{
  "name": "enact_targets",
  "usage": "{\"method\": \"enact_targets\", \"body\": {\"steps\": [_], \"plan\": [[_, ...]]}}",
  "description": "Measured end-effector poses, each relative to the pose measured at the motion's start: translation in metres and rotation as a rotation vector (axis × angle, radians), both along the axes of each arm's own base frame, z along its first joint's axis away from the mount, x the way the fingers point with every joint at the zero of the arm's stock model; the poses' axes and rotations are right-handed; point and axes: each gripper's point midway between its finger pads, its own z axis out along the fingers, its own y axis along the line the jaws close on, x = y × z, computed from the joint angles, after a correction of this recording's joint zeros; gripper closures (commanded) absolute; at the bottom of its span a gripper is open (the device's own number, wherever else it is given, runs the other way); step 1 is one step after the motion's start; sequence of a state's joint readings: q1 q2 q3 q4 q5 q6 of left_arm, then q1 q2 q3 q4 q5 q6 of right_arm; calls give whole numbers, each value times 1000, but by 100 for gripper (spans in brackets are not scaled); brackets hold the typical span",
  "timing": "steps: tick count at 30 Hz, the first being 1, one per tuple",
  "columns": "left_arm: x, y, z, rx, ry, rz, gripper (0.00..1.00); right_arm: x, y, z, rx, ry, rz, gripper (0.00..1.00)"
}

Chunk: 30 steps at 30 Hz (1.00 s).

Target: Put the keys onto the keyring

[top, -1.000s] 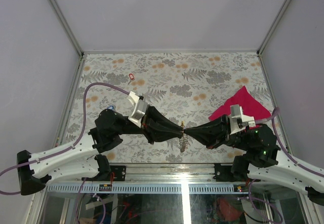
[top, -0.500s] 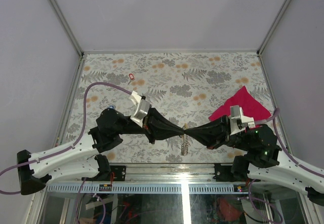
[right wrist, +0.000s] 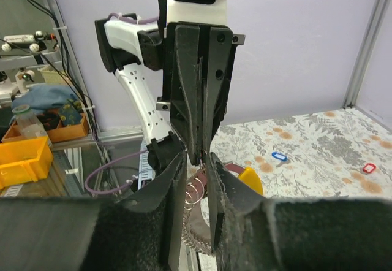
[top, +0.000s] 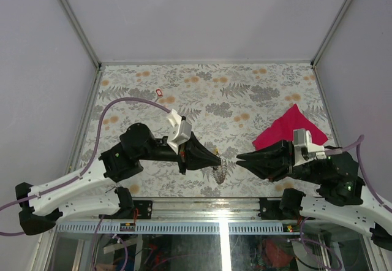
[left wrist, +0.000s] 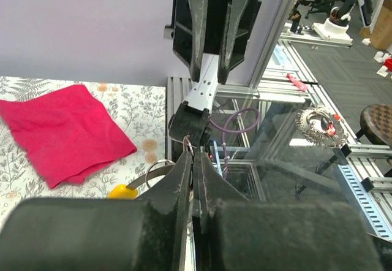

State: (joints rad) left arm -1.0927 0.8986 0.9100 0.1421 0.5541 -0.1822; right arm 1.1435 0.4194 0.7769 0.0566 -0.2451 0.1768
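Floral tabletop [top: 257,90]: left gripper [top: 216,158] pinches the keyring [top: 221,171], dangling just left of the narrowed right gripper [top: 240,158] (contents unclear).

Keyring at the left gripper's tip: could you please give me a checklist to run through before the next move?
1. Thin silvery metal keyring held by the left gripper: ok, fingers shut, ring hanging at the tip.
2. Right gripper free to fetch a key: ok, slightly open, nothing seen between its fingers.
3. Loose keys located: ok, red-headed key lies beyond the left arm; blue-headed key shows in the right wrist view.
4. Keys already threaded on the ring: cannot tell.
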Motion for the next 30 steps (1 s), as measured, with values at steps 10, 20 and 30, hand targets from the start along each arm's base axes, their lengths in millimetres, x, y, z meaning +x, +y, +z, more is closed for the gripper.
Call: {"method": "enact_targets", "body": {"steps": [10,20,30], "plan": [[11,-11,-12,262,-4,1,100,4,-4,-22,-260,-13,-22,71],[17,-5,-37,560,-3,30,100,8,2,-61,-404,-31,-11,70],[3,6,-54,737,-28,5,100,9,23,-87,-401,-62,35,70]]}}
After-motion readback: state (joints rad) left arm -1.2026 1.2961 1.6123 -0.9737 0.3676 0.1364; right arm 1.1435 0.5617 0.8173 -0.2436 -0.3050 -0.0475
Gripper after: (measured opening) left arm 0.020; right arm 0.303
